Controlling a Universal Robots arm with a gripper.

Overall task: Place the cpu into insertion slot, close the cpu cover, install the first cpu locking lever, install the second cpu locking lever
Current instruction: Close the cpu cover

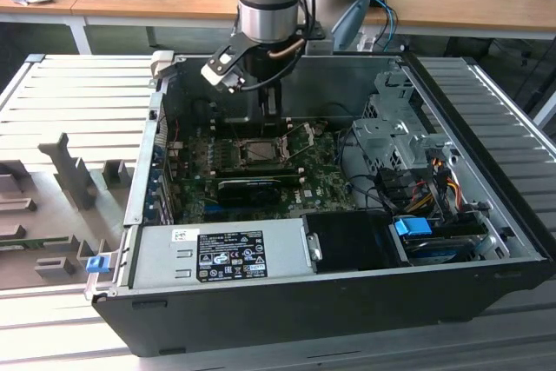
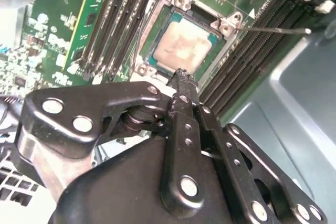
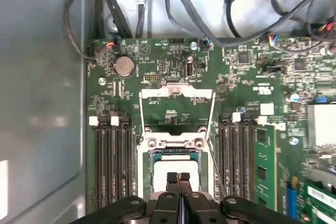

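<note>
The cpu [image 3: 176,165], a pale square chip, lies flat inside the insertion slot [image 3: 143,167] on the green motherboard; in the second wrist view the cpu [image 2: 184,45] fills the insertion slot [image 2: 148,59]. The cpu cover [image 3: 177,92] is swung open, back from the socket, with board showing through its opening. A thin locking lever [image 2: 273,30] sticks out free beside the socket. My gripper [image 3: 179,177] is shut with nothing between its fingertips, hovering just over the chip's near edge. In the exterior view the gripper [image 1: 265,109] reaches down into the case above the insertion slot [image 1: 261,150].
Memory slots [image 3: 111,161] flank the socket on both sides. A black expansion card [image 1: 248,187] lies in front of it. Cable bundles [image 3: 173,3] hang past the board's edge. The case wall [image 3: 42,103], power supply [image 1: 217,251] and drive cage [image 1: 391,132] close in around it.
</note>
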